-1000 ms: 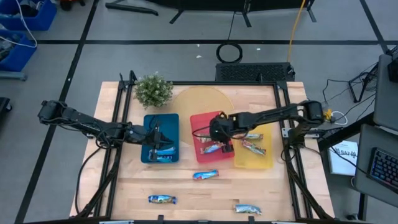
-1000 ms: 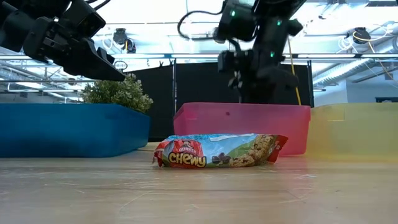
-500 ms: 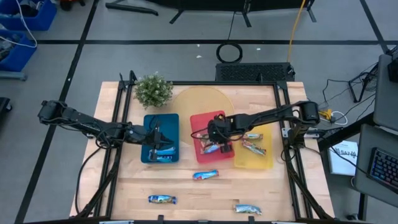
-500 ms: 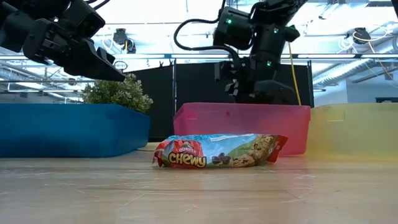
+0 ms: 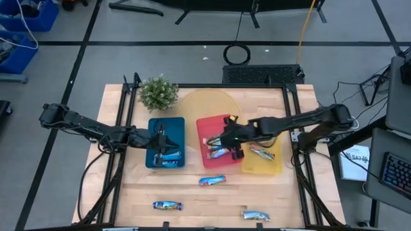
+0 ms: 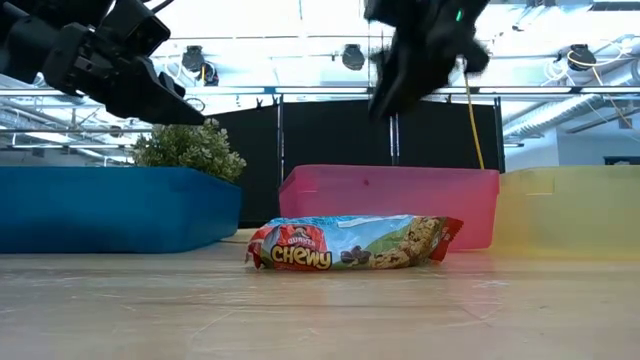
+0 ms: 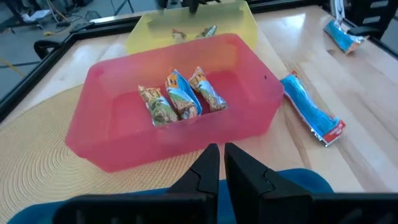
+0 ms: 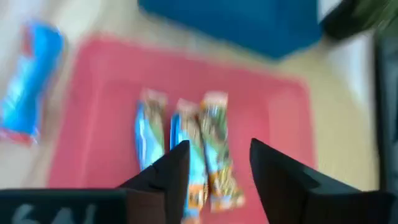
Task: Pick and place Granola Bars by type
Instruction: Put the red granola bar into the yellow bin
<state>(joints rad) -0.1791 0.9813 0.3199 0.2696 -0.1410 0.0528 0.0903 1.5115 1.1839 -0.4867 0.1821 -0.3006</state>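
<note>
Three granola bars point(image 8: 186, 155) lie side by side on the floor of the red tray point(image 5: 207, 128). My right gripper point(image 8: 217, 163) hangs open above them, over the tray's right part point(image 5: 232, 137), touching nothing. More bars lie in the blue tray point(image 5: 168, 155) and the yellow tray point(image 5: 261, 152). Three bars rest flat on the table: one point(image 5: 212, 180) in front of the red tray, one point(image 5: 167, 205) near left, one point(image 5: 255, 215) near right. My left gripper point(image 7: 221, 163) is shut and holds nothing, hovering over the blue tray point(image 5: 157, 137).
A small potted plant point(image 5: 158, 93) stands behind the blue tray, on the far left of the table. A round woven mat point(image 5: 205, 102) lies under the red tray's far side. The yellow tray point(image 5: 277, 168) stands right beside the red one. Bare wood stretches along the near edge between the loose bars.
My right gripper dipped down into the red tray, opened, then rose well above it and drifted a little toward the table's right edge. My left arm kept still.
</note>
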